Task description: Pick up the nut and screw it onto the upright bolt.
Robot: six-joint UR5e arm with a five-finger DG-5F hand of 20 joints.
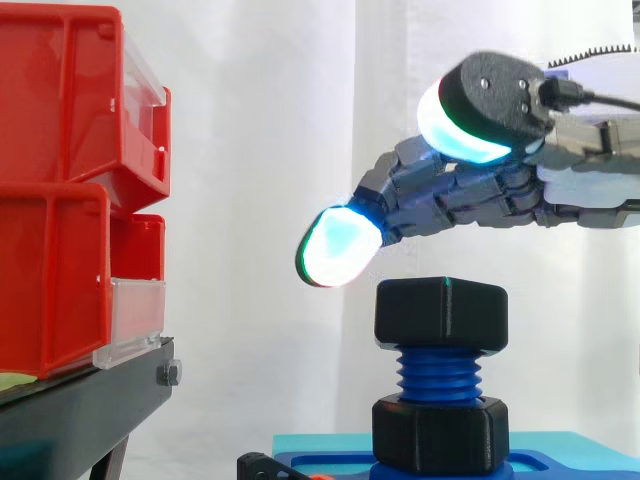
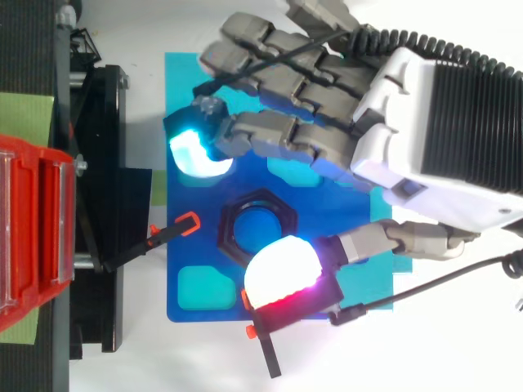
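"While the hand (image 1: 480, 190) hangs over the bolt (image 1: 438, 373), where is the nut (image 1: 441, 314)?"

"On the bolt. The black nut sits level at the top of the blue upright thread. A few turns of thread show below it, and a second nut (image 1: 440, 435) sits at the foot, against the blue plate (image 2: 184, 253)."

"Are the fingers (image 2: 270, 131) on it?"

"No. They are spread apart and nearly straight, and they hold nothing. In the side view one cyan pad (image 1: 340, 245) hangs just above and to the left of the nut, with a gap between them. A second pad (image 1: 455, 125) rides higher, well above it."

"And from above?"

"The nut's six-sided ring (image 2: 229, 233) shows between the pads, with the blue bolt end (image 2: 260, 222) in its middle. The white pad with the red edge (image 2: 282, 269) overlaps one edge of the ring."

"What surrounds the bolt?"

"The plate lies on a cyan sheet (image 1: 560, 445). Two black clamps with orange tips (image 2: 186, 222) reach onto the plate's edges. The red bins (image 1: 60, 180) stand to the left on the black stand (image 1: 80, 410), well apart from the bolt."
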